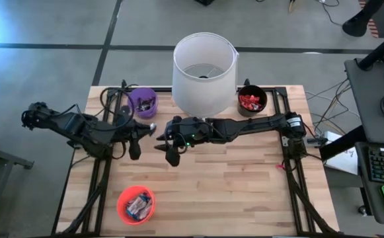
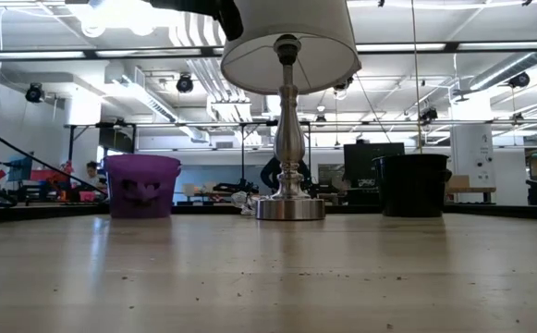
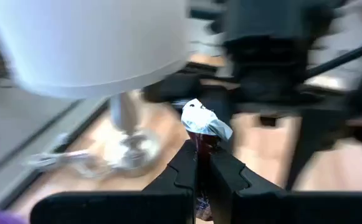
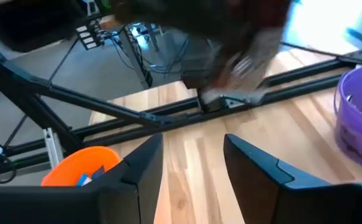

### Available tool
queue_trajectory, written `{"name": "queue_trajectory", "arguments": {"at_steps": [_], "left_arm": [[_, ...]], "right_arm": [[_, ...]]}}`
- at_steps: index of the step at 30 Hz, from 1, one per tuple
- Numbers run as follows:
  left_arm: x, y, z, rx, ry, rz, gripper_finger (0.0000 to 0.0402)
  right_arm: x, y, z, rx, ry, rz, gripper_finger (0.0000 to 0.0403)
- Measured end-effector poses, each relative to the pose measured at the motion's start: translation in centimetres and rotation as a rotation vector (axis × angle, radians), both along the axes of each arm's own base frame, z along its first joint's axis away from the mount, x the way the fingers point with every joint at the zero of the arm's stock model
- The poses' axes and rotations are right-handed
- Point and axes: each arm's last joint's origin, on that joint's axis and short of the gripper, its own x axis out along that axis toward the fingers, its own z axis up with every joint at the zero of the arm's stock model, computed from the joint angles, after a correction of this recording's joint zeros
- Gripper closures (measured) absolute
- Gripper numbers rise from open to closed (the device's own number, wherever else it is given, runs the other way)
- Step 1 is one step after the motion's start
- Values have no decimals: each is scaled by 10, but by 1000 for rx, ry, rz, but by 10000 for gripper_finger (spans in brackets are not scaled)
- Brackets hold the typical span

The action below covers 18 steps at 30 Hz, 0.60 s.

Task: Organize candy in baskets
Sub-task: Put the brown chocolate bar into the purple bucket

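Looking straight down from high above, taking in the whole desk [image 1: 244,192], both arms and the floor around. Sitting at desk-top level, facing level across the boards toward the lamp [image 2: 289,111], purple basket [image 2: 141,186] and black basket [image 2: 412,184], all also appearing from overhead. Riding the left wrist, peering close past the left hand [image 3: 200,163] toward the lamp base. Riding the right wrist, facing over the right hand [image 4: 193,158] toward the orange basket [image 4: 75,167] and the purple one.

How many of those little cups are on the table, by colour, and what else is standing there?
Purple cup: 1
Black cup: 1
Orange cup: 1
Lamp with a white shade: 1
Total: 4
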Motion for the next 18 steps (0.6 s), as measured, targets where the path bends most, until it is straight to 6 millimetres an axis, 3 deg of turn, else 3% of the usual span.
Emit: {"name": "queue_trajectory", "arguments": {"at_steps": [6,18], "left_arm": [[-16,16,-13,128,145,221,401],[-37,58,-18,117,280,447,401]], "right_arm": [[-1,9,-2,13,19,15,226],[-6,34,-3,19,45,65,225]]}}
